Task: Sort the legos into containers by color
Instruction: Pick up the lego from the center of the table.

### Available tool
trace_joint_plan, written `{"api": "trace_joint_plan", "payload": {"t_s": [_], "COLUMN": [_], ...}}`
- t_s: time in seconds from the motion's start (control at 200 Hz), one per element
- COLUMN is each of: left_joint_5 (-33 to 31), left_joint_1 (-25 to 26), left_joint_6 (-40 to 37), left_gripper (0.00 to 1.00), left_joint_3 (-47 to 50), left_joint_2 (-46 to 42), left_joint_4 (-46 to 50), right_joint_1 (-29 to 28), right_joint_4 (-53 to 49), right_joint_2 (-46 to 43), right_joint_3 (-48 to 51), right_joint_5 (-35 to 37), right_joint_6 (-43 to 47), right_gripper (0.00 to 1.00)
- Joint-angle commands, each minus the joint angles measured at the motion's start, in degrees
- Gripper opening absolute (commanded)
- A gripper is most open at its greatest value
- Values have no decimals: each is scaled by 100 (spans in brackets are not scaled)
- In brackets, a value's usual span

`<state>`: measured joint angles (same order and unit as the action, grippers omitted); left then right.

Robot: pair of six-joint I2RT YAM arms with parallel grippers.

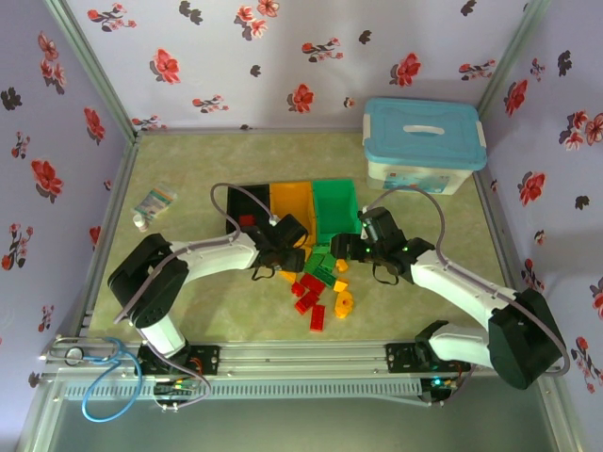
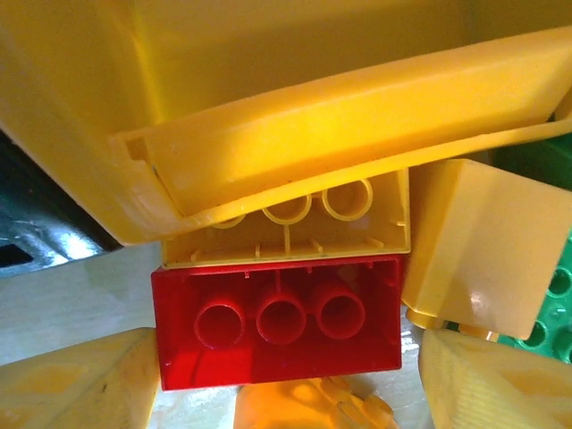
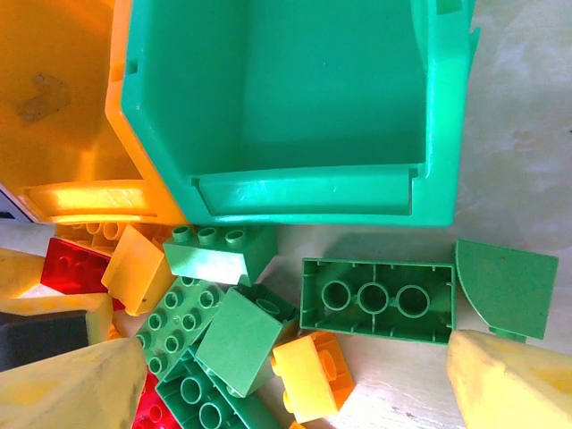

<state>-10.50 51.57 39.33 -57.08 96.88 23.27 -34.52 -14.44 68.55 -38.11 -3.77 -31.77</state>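
**Three bins in a row, bricks heaped below them**

Three open bins are set side by side at mid-frame in the top view: the black bin (image 1: 241, 198) at left, the orange bin (image 1: 292, 201) in the middle, the green bin (image 1: 335, 203) at right. A red piece (image 1: 246, 220) is seen inside the black bin. The loose bricks (image 1: 318, 284), red, green and yellow, are heaped just below the orange and green bins. In the left wrist view, an overturned red brick (image 2: 277, 322) is seen touching an overturned yellow brick (image 2: 295, 223), which is tucked partly under the orange bin's lip. In the right wrist view, an overturned green brick (image 3: 375, 299) lies just below the green bin's front, with a green quarter-round piece (image 3: 505, 286) to its right.
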Motion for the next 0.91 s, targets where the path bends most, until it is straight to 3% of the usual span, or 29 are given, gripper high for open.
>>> {"api": "trace_joint_plan", "payload": {"t_s": [0.0, 0.545, 0.9], "left_joint_5": [-136, -132, -175], "left_joint_1": [-68, -112, -113], "left_joint_6": [-136, -247, -279], "left_gripper": [72, 73, 62], "left_joint_3": [-128, -266, -333], "left_joint_2": [164, 382, 291], "left_joint_4": [178, 160, 335], "right_joint_1": [-46, -46, -54], "right_joint_4": [50, 37, 38], "right_joint_2": [3, 64, 106], "right_joint_3": [-169, -250, -311], "right_joint_5": [131, 122, 105], "right_joint_6": [-15, -5, 9], "right_gripper": [88, 88, 88]}}
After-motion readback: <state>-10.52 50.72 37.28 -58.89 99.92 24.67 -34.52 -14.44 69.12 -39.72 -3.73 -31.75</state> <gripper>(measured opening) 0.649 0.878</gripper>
